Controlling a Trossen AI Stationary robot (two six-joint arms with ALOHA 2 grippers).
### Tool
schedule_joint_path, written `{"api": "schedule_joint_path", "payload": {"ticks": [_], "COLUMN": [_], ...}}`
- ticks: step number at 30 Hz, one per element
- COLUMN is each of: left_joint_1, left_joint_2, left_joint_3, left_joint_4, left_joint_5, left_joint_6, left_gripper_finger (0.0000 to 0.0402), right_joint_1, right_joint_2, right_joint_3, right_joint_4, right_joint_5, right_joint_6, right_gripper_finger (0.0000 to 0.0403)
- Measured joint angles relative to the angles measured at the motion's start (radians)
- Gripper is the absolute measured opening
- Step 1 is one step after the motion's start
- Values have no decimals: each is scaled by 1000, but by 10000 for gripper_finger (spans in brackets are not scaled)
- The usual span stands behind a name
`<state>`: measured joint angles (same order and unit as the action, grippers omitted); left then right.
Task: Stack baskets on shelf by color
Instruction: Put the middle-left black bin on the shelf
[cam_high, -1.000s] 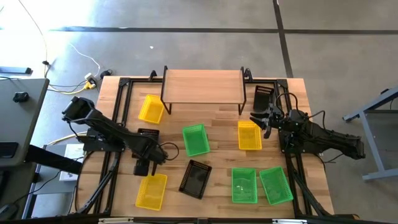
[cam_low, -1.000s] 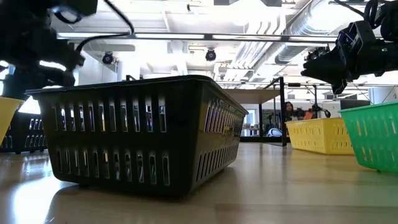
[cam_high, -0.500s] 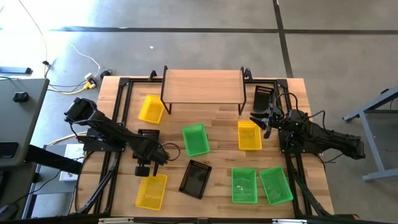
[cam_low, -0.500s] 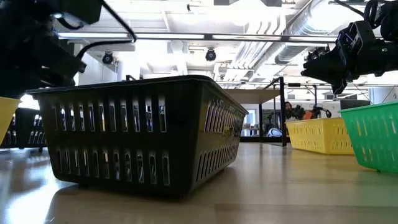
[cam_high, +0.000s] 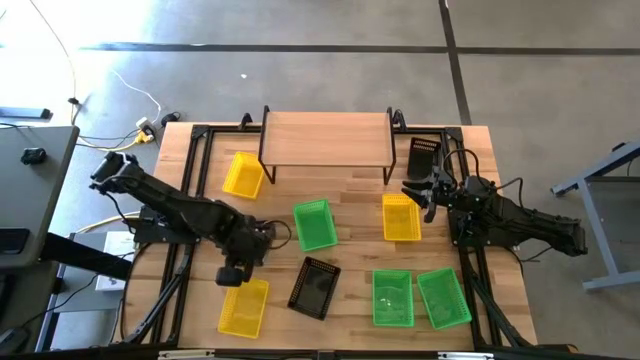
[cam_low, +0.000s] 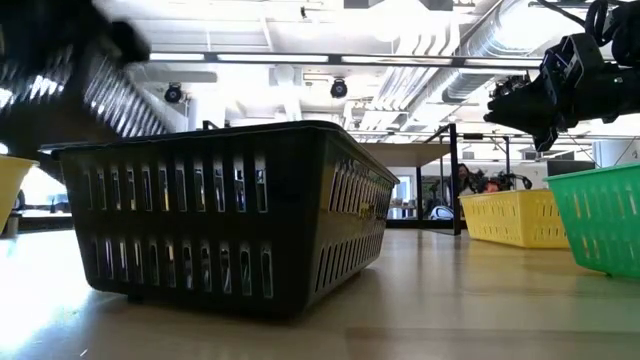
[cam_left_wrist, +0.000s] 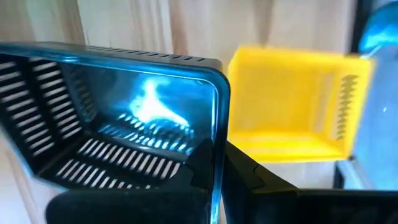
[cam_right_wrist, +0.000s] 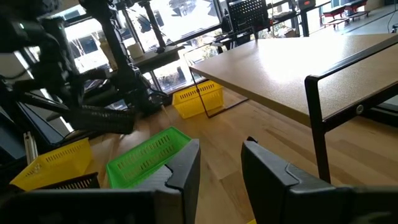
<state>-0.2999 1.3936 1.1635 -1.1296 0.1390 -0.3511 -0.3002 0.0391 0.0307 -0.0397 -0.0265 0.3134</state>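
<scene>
Left gripper (cam_high: 238, 262) at lower left of high view, clamped on rim of black basket (cam_left_wrist: 106, 124), which was lifted and tilted above yellow basket (cam_high: 244, 306); right gripper (cam_high: 413, 190) at right centre, fingers apart, hovering over another yellow basket (cam_high: 401, 217); shelf (cam_high: 326, 138) at upper centre, top bare; green basket (cam_high: 315, 224) mid-table.

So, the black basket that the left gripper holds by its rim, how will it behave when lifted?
The black basket is thin, slotted plastic, so probably light and fairly stiff. The left gripper pinches only one wall at a corner, so it may hang tilted and swing. The smooth, glossy rim could slip between the fingers.
</scene>
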Motion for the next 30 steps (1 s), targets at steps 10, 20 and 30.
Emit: {"api": "schedule_joint_path", "payload": {"ticks": [10,20,30], "left_joint_1": [85,358,708], "left_joint_2": [-32,-32,6], "left_joint_3": [243,399,412], "left_joint_4": [-69,-71,29], "left_joint_5": [-265,-697,-607], "left_joint_6": [92,436,721], "left_gripper_finger": [2,2,1], "right_joint_1": [0,0,0], "right_joint_2": [0,0,0], "right_joint_3": [0,0,0], "right_joint_4": [0,0,0], "right_joint_5": [0,0,0], "right_joint_6": [0,0,0], "right_gripper_finger": [103,103,103]}}
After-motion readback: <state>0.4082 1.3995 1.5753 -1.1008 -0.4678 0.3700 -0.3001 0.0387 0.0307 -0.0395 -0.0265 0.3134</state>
